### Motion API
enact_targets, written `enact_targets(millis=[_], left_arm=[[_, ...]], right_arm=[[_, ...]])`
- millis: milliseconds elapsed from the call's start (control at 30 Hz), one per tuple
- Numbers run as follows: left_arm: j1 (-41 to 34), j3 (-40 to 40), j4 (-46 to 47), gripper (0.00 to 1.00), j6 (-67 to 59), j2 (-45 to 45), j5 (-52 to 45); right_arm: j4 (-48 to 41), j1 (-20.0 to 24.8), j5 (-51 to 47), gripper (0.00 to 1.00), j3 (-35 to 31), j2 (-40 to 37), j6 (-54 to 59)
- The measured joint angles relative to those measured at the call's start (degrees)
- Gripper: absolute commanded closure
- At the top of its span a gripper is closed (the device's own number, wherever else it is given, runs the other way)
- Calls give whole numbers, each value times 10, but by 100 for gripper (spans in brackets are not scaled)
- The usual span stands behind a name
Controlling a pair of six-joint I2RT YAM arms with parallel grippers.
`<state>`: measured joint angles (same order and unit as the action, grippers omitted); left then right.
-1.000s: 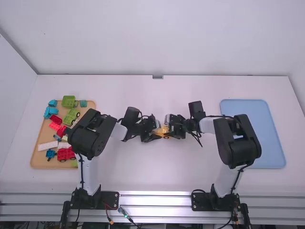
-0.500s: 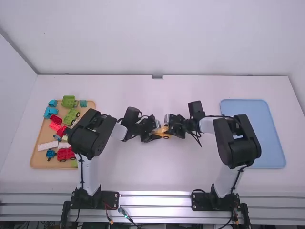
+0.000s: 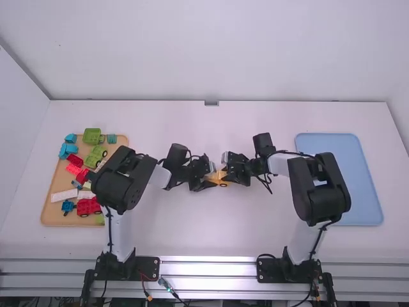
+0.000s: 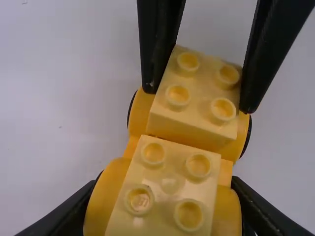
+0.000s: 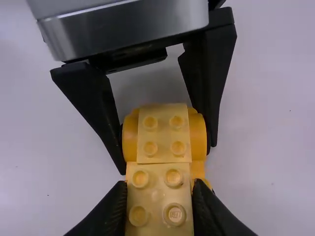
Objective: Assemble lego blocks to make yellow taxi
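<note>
High view — left gripper (image 3: 210, 176) clamps the orange chassis (image 4: 106, 196), right gripper (image 3: 226, 172) a yellow block (image 5: 157, 196).

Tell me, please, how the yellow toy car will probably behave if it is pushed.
The yellow toy car would probably roll, because it has dark wheels. It looks stiff, with smooth moulded sides. A hard push might loosen the studded bricks, which are separate pieces on top.

The left wrist view's bottom edge crops the nearer yellow block (image 4: 170, 186)
</note>
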<state>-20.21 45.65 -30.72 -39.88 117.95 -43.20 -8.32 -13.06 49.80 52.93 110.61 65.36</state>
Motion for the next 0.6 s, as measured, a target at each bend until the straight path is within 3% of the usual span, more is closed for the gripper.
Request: enact_targets(millis=[600], left_arm=[[0,0,0,56,0,0,0]], right_arm=[[22,-18,-3,62,0,0,-10]])
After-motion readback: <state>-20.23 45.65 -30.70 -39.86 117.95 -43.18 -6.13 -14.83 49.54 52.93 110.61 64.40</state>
